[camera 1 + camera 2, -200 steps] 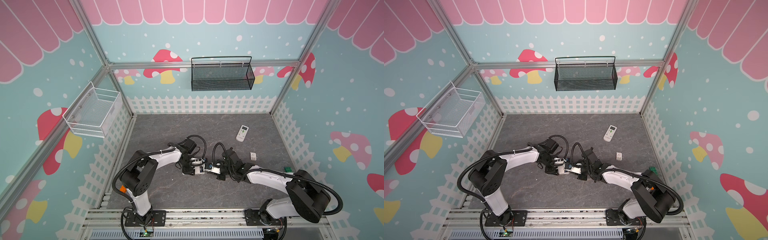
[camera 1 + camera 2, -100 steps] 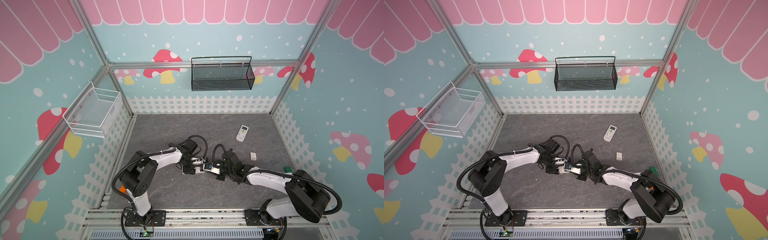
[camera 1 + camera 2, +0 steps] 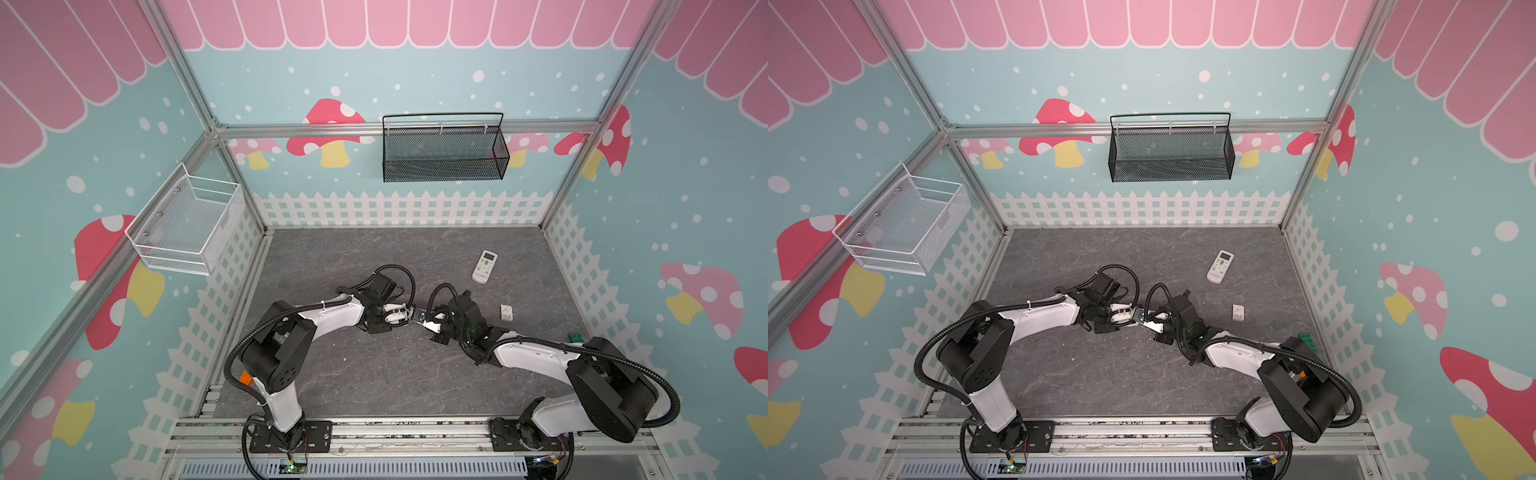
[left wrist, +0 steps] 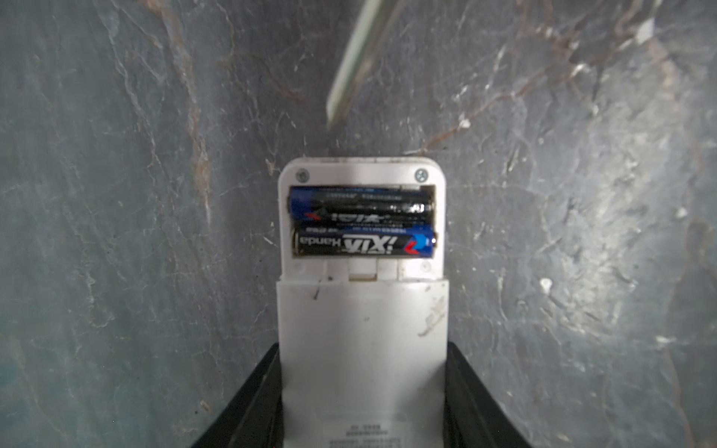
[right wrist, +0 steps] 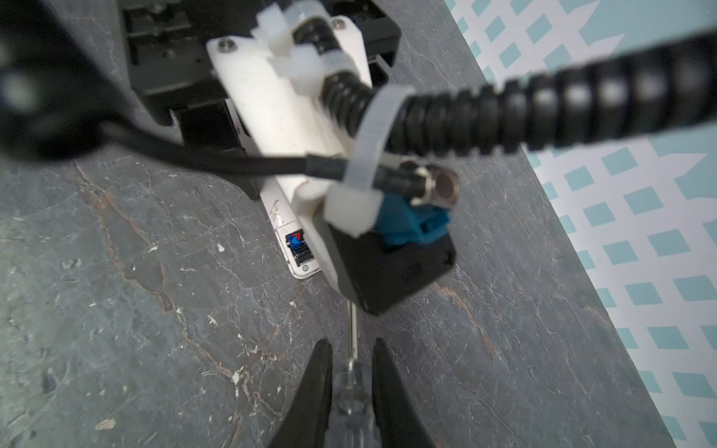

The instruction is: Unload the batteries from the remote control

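Near the middle of the counter (image 3: 374, 374), both arms meet tip to tip. Compared with a second ago, both grippers have shifted slightly toward the back together, and neither grip has altered. That suggests you are lining up to pry and have not started: nothing is unloaded yet.

The left gripper is clamped on the sides of the white remote (image 4: 362, 310), pinning it face down. The right gripper is pinched on the clear handle of the screwdriver (image 5: 351, 384), shaft pointing at the remote.

The left wrist view alone shows what matters. The compartment is open, and two batteries (image 4: 362, 221), black with blue ends, lie side by side, both seated. The blurred screwdriver tip hovers just beyond the remote's end, not touching it.

The right wrist view shows the grip on the handle, but the left arm's camera housing hides all but a sliver of the compartment.

Both top views hide the batteries under the wrists. Only they show a second remote (image 3: 484, 266) well apart toward the back, and a small white piece (image 3: 506, 312) near the right arm, possibly the cover.
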Motion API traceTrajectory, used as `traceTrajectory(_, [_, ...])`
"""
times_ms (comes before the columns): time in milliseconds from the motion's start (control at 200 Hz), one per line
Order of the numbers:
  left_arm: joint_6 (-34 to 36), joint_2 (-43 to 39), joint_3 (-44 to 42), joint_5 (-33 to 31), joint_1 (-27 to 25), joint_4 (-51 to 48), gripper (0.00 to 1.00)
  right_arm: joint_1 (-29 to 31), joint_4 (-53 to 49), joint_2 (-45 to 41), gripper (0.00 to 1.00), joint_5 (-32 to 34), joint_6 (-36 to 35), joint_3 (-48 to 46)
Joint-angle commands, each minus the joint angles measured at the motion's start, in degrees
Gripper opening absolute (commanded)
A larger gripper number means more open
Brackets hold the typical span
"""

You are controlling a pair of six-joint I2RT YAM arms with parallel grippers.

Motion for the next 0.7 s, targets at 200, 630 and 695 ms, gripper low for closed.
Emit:
traceTrajectory(200, [0.2,0.1,-0.4,1.7,-0.3,-0.2,0.0,-0.1,-8.8,2.8,0.0,-15.2,-4.9,5.5])
traceTrajectory(630, [0.5,0.2,-0.3,1.8,-0.3,-0.3,0.0,-0.2,-9.6,5.5,0.0,-7.0,-7.4,6.6])
traceTrajectory(695, [0.5,0.2,-0.4,1.8,-0.3,-0.4,0.0,-0.2,-9.5,5.3,0.0,-7.0,-7.5,6.6])
